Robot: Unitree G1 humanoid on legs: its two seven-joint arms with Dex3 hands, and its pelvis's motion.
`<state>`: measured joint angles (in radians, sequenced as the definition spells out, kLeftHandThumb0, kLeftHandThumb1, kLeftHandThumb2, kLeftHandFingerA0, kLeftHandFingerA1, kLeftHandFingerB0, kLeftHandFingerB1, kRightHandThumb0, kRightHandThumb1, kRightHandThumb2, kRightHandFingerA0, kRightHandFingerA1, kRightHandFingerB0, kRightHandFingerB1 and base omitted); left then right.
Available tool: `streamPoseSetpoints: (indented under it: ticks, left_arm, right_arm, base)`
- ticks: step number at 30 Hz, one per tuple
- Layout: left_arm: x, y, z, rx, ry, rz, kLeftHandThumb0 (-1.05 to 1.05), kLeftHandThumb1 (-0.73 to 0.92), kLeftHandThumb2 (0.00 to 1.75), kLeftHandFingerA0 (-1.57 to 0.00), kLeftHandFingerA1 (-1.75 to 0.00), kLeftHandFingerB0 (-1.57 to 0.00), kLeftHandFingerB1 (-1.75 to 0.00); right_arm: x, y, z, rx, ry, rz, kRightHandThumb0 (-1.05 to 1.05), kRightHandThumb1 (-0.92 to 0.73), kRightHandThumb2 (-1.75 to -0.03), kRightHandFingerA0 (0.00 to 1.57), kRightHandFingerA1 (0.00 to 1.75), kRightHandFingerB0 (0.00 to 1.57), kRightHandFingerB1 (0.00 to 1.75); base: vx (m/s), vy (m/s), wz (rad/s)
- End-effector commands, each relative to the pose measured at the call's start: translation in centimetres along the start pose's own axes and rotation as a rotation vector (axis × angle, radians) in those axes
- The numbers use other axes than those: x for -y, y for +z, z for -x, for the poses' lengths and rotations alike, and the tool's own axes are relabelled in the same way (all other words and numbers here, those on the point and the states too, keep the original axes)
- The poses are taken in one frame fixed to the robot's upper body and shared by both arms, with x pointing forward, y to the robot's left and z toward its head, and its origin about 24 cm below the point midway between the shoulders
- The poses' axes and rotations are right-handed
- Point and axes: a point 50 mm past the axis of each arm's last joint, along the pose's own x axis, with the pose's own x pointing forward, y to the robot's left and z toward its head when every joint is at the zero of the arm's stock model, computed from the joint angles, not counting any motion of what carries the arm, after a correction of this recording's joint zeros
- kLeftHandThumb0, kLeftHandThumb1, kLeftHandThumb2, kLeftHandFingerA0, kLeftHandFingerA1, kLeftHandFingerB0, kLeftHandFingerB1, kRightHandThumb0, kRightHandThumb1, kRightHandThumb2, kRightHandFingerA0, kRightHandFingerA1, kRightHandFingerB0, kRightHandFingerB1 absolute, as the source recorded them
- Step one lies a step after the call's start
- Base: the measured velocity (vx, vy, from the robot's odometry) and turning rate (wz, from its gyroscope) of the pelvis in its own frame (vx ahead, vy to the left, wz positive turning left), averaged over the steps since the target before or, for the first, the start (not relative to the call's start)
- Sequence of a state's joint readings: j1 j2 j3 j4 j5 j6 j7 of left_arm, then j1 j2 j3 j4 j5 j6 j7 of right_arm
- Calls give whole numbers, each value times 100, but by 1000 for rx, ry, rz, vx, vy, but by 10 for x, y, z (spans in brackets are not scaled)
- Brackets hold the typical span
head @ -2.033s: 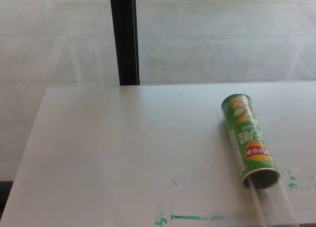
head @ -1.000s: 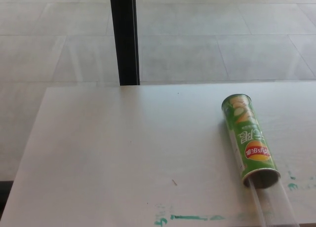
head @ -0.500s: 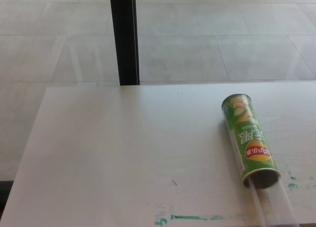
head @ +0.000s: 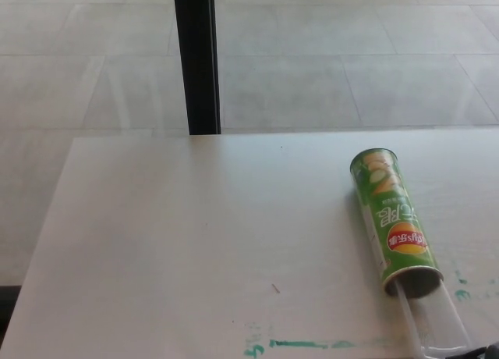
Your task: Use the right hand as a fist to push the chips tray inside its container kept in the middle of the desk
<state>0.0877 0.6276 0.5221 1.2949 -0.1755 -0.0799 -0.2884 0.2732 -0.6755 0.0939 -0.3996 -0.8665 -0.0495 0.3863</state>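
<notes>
sliding into the green cardboard chips container, the clear plastic tray now shows its near end wall, unseen a moment ago, and a dark shape, perhaps the right hand, has crept into the near right corner; clenched or not, i cannot tell; the push looks under way; the glossy cylinder lies on the matte pale desk, right of centre; the left hand is unseen
</notes>
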Motion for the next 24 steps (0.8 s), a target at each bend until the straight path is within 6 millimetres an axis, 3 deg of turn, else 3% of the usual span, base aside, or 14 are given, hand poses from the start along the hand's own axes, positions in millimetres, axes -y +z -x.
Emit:
streamPoseSetpoints:
  ticks: [1,2,8,11,13,14,20,21,24]
  left_arm:
    - [-9,5,2,25,18,-5,-60,75,62,-53,-56,-43,-42]
    - [-9,5,2,25,18,-17,-63,75,62,-53,-56,-43,-42]
    - [-9,2,3,26,12,3,-63,73,62,-53,-63,-44,-43]
    - [-9,2,3,20,19,-3,-62,74,62,-53,-60,-43,-41]
    - [-9,1,3,17,22,-17,-63,74,62,-52,-58,-42,-40]
    - [-10,2,3,13,22,-9,-64,74,62,-51,-56,-43,-40]
    - [-10,3,3,17,28,-4,-63,74,62,-54,-59,-45,-42]
    - [-10,2,3,17,26,-1,-64,73,62,-52,-57,-44,-41]
    - [-11,2,3,14,23,9,-62,73,62,-50,-57,-42,-40]
  right_arm:
    - [11,-8,-1,-87,-23,103,-64,-80,-63,75,92,58,45]
    - [13,-8,-2,-92,-21,105,-63,-80,-64,78,85,57,45]
    - [11,-8,-6,-93,-21,99,-63,-79,-64,77,82,58,45]
    - [11,-8,-7,-100,-6,101,-63,-80,-64,75,84,56,45]
    - [9,-9,-12,-102,-5,111,-61,-77,-63,77,96,58,46]
    - [8,-9,-14,-105,-4,110,-61,-77,-62,77,89,59,45]
    - [12,-11,-25,-107,-18,75,-60,-79,-64,78,88,56,46]
    - [13,-11,-28,-114,-20,72,-60,-66,-103,77,89,49,60]
    - [16,-12,-35,-126,-29,63,-60,-66,-103,78,89,49,60]
  base:
    - [0,0,0]
    - [0,0,0]
    - [0,0,0]
    - [0,0,0]
    - [0,0,0]
    - [0,0,0]
    - [0,0,0]
    - [0,0,0]
    - [0,0,0]
